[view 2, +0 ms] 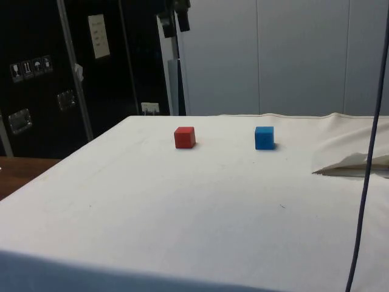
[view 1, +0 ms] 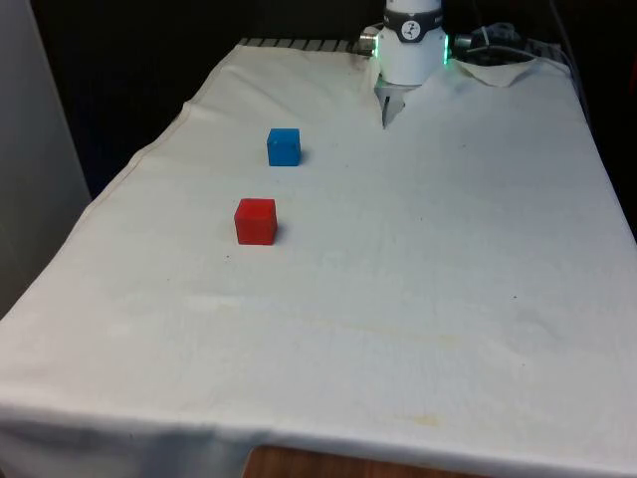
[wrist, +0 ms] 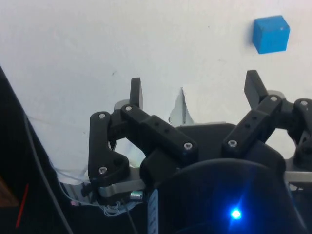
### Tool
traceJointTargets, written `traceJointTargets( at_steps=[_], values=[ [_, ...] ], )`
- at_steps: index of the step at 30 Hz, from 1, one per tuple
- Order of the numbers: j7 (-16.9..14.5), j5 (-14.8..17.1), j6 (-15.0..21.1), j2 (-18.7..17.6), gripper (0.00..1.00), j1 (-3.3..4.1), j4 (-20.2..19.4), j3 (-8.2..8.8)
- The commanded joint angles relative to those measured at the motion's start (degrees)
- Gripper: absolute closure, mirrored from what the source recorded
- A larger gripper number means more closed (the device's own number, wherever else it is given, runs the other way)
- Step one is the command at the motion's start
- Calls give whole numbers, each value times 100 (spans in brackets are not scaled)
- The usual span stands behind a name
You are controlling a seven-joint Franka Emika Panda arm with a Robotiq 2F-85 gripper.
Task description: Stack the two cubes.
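Note:
A blue cube (view 1: 284, 146) rests on the white cloth toward the front view's left, farther from the camera. A red cube (view 1: 256, 221) sits a short way nearer, apart from the blue one. From the side, the red cube (view 2: 184, 137) and blue cube (view 2: 264, 137) stand side by side with a gap between them. My gripper (wrist: 194, 87) hangs high above the far end of the table, open, with nothing between its fingers (wrist: 136, 92). The blue cube (wrist: 271, 33) lies on the cloth well beyond the fingertips.
The robot's white base (view 1: 411, 45) stands at the far end, where the cloth (view 1: 398, 299) has a slit and folds. A rumpled fold of cloth (view 2: 355, 159) rises near the base. A dark cable (view 2: 368, 152) hangs close to the side camera.

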State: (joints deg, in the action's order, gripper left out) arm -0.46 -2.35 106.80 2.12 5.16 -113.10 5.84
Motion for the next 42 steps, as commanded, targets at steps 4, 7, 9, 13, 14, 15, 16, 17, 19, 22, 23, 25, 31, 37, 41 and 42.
traceJointTargets(
  at_steps=[4,7,9,13,14,15,16,17,19,22,23,25,31,37,41,42],
  values=[
    [-46,-97,74,235,0,-29,-298,57],
    [-80,-143,86,338,0,-34,-430,97],
    [-80,-120,17,309,0,-29,-401,103],
    [-178,-241,115,573,0,-57,-739,189],
    [-195,-258,126,619,0,-57,-791,201],
    [-212,-281,138,665,0,-57,-854,218],
    [-223,-298,155,705,0,-63,-911,235],
    [-235,-309,166,745,0,-63,-963,246],
    [-264,-344,218,831,0,-69,-1077,275],
    [-292,-395,304,945,0,-69,-1238,309],
    [-298,-413,338,985,0,-74,-1295,321],
    [-309,-435,407,1054,0,-74,-1398,338],
    [-355,-544,647,1301,0,-92,-1776,447],
    [-413,-642,882,1536,0,-97,-2137,573],
    [-458,-716,1014,1690,0,-109,-2361,665],
    [-464,-739,1043,1730,0,-115,-2412,688]
  ],
)
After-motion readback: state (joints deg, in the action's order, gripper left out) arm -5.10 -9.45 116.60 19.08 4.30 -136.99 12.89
